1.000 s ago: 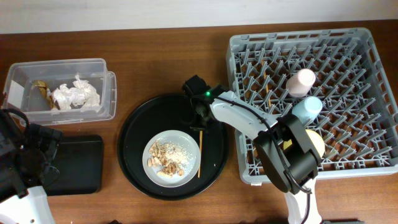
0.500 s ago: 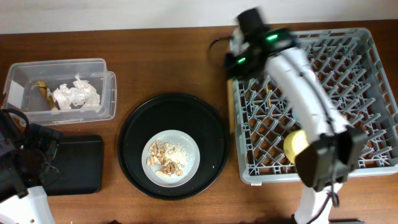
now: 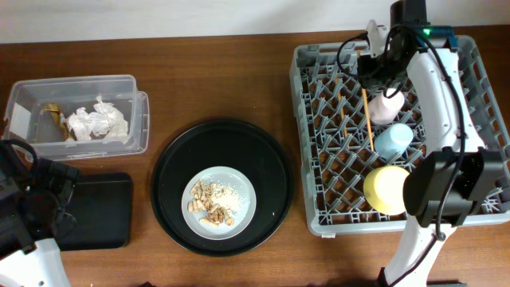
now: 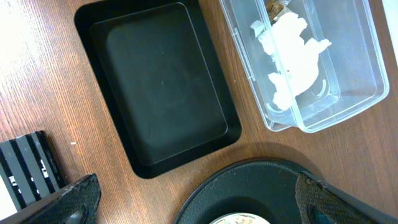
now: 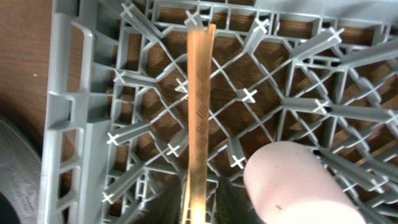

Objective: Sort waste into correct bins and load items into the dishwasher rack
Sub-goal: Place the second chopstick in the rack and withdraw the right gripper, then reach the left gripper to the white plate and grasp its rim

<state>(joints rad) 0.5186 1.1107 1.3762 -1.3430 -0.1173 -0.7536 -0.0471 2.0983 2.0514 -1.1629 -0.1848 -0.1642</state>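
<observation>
My right gripper (image 3: 369, 78) is shut on a wooden chopstick (image 3: 368, 119) and holds it over the far left part of the grey dishwasher rack (image 3: 470, 127), beside the pink cup (image 3: 388, 105). In the right wrist view the chopstick (image 5: 200, 106) runs up from my fingers (image 5: 199, 211) over the pegs, with the pink cup (image 5: 292, 180) to its right. A second thin stick (image 3: 343, 108) lies in the rack. The light-blue cup (image 3: 394, 142) and yellow bowl (image 3: 388, 190) stand in the rack. The grey plate (image 3: 243, 179) holds peanut shells (image 3: 213, 206). My left gripper (image 4: 199, 199) is open and empty.
The plate sits on a large round black tray (image 3: 171, 167). The clear box (image 3: 80, 84) holds the white napkin (image 3: 97, 121) and brown wrapper (image 3: 54, 113). The flat black tray (image 3: 100, 211) lies in front of it, partly under my left arm, and shows empty in the left wrist view (image 4: 161, 87).
My right gripper took the chopstick off the round black tray, lifted it, and carried it right to the far side of the rack. The left arm has not moved.
</observation>
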